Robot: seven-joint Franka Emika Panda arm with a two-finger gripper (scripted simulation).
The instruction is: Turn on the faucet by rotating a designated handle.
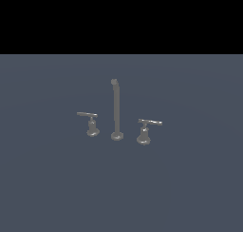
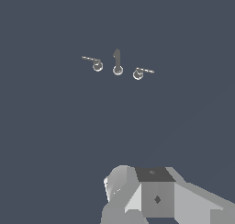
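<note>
Faucet [image 1: 116, 111]: upright spout, centre.
Handle [image 1: 144, 131]: at spout's 3 o'clock, untouched.
Twin handle [image 1: 91, 124]: at 9 o'clock.
Gripper [image 2: 151, 195]: well apart; fingers unseen, opening undeterminable.

Slate-blue floor [image 1: 47, 188] carries the grey faucet [image 1: 116, 112].

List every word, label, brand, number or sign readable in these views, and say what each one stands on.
None: no readable text in either view.
The spout, the handle and the smaller handle are plain grey, the floor plain slate-blue.
A small dark diamond mark on the gripper body in the wrist view is a shape, not a character.
</note>
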